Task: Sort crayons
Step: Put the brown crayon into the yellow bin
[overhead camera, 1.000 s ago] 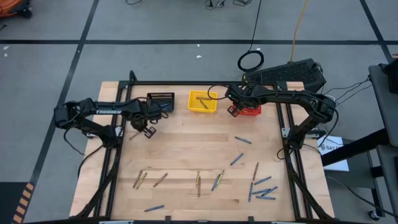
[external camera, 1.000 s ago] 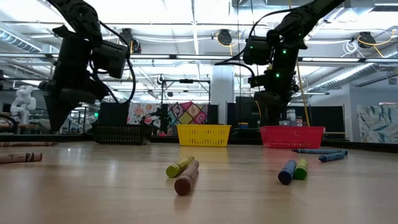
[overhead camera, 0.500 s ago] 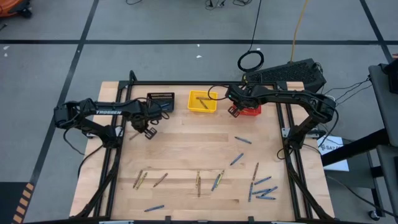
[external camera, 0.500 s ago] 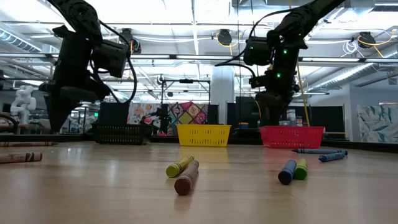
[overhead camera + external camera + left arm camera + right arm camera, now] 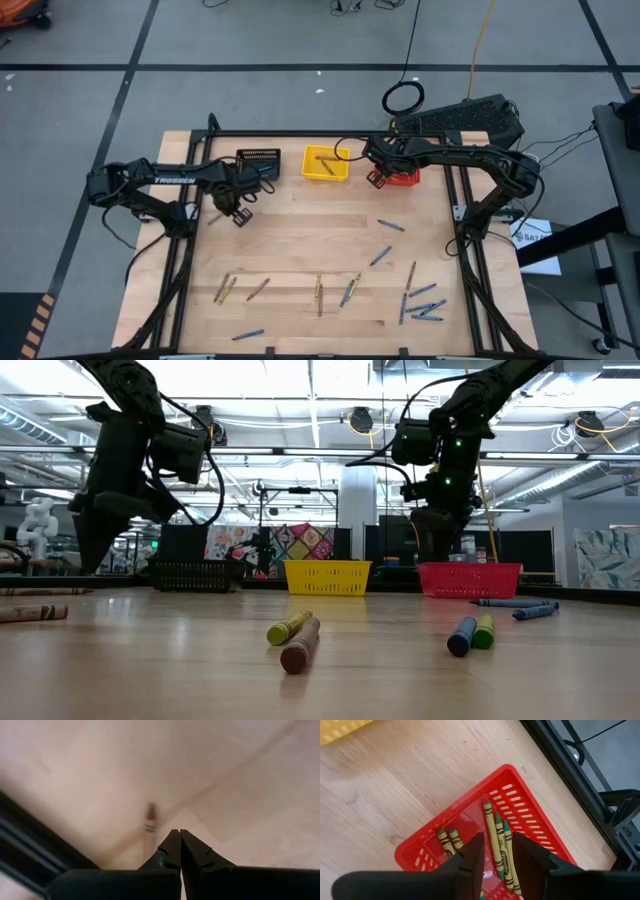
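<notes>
right gripper [image 5: 495,851] above red mesh basket [image 5: 530,802] — fingers apart, nothing held, green crayons [image 5: 497,845] already in basket | left gripper [image 5: 179,840] closed, empty, hanging over bare table | loose crayons [image 5: 410,300] at near edge — next: descend square over one stick

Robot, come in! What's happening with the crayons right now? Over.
Right gripper open above red basket, crayons inside. Left gripper shut, empty, near black basket. More crayons loose on table.
</notes>
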Available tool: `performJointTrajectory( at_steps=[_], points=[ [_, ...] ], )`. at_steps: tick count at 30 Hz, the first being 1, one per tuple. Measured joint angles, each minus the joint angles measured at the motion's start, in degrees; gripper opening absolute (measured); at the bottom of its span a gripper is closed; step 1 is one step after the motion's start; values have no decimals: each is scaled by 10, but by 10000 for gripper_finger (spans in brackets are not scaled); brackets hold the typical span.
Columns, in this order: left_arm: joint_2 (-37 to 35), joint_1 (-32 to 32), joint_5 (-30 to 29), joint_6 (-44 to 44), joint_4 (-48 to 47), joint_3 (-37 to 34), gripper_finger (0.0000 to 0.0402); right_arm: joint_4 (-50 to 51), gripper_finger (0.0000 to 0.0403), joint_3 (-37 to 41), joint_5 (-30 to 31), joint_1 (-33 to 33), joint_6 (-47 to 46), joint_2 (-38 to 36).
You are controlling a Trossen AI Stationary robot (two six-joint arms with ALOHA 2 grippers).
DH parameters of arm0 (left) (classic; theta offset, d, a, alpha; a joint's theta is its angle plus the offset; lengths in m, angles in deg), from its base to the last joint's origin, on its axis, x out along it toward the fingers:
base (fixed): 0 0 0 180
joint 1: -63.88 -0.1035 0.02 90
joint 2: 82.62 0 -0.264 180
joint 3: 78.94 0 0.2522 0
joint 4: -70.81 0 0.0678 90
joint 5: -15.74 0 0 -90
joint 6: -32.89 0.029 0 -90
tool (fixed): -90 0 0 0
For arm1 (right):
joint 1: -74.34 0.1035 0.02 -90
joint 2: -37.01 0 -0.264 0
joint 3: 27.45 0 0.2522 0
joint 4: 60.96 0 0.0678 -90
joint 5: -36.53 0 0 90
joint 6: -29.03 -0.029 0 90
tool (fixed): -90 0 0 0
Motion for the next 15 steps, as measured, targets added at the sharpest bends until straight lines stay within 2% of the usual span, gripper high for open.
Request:
performJointTrajectory(
  at_steps=[3, 15],
  points=[
    [0, 0, -16, -25, -4, 0, 0, 0, 86, 0, 0, 0, -1, 0],
    [0, 19, -18, -12, 2, 0, 0, 0, 86, 0, 0, 0, -32, 0]
  ],
)
